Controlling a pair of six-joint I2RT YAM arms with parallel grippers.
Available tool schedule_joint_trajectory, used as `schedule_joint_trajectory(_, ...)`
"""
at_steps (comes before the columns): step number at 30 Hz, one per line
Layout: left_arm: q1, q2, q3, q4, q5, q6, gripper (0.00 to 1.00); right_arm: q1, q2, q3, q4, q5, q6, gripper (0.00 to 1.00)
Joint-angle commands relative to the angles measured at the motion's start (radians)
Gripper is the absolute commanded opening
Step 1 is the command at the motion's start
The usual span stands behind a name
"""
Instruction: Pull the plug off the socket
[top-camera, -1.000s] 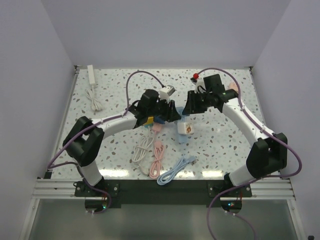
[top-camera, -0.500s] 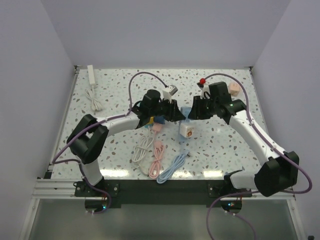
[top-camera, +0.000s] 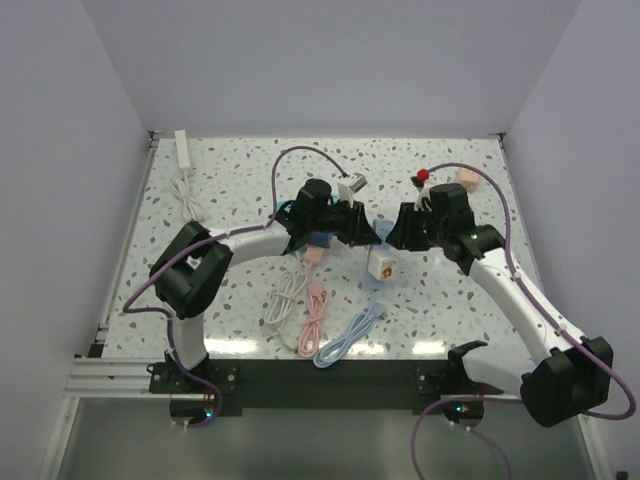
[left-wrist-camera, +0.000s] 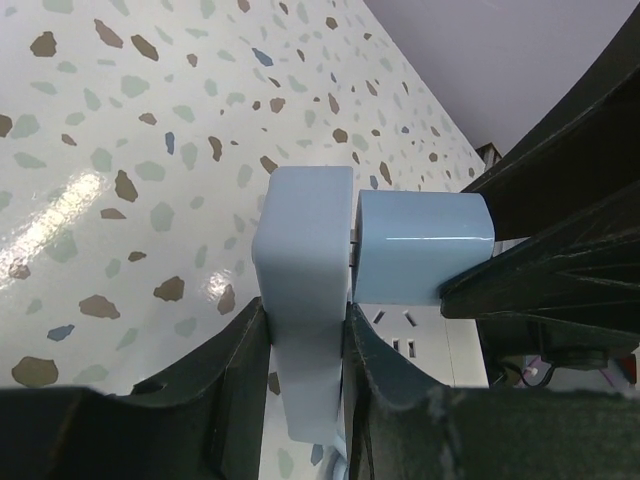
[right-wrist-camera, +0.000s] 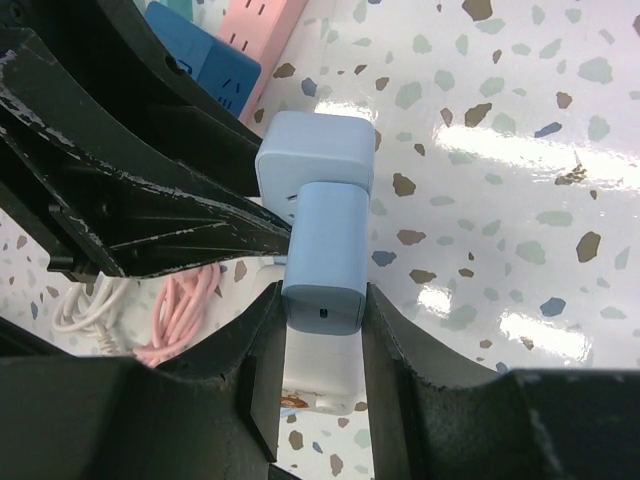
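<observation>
Jaws on both arms are clenched. The left gripper (left-wrist-camera: 303, 345) grasps the pale-blue socket (left-wrist-camera: 305, 240) between its 2 fingers, and the right gripper (right-wrist-camera: 322, 315) grasps the darker blue plug (right-wrist-camera: 325, 250) by its sides.

The plug is not yet out of the socket. In the left wrist view their faces stand almost together, with only a thin seam between them. In the right wrist view the plug's free end, with its small oval port, points back toward the camera, and the socket sits at its far end.

From the top view the 2 grippers meet nose to nose at mid-table. The pair is partly hidden between them, and much of the pale blue shows there.

A white cube (top-camera: 383, 264) with an orange mark hangs above the speckled table (top-camera: 230, 170), just in front of the grippers. In the right wrist view it lies beneath the plug's near end.

3 coiled cables lie nearer the arm bases: a white cable (top-camera: 287, 298), a pink cable (top-camera: 315, 310) and a blue cable (top-camera: 350, 335).

A blue strip (right-wrist-camera: 205, 60) and a pink strip (right-wrist-camera: 270, 35) lie side by side behind the left gripper's fingers. A white strip (top-camera: 183, 148) rests at the far left corner, well apart from the rest.
</observation>
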Motion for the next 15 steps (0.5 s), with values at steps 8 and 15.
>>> schedule_joint_trajectory(8, 0.066, 0.067, 0.037, -0.115, -0.223, 0.007, 0.0, 0.0, -0.132, 0.087, -0.155, 0.019, 0.025, 0.0)
schedule_joint_trajectory(15, 0.068, 0.05, 0.049, -0.073, -0.187, -0.011, 0.0, -0.002, -0.119, 0.098, -0.193, 0.267, 0.061, 0.0)
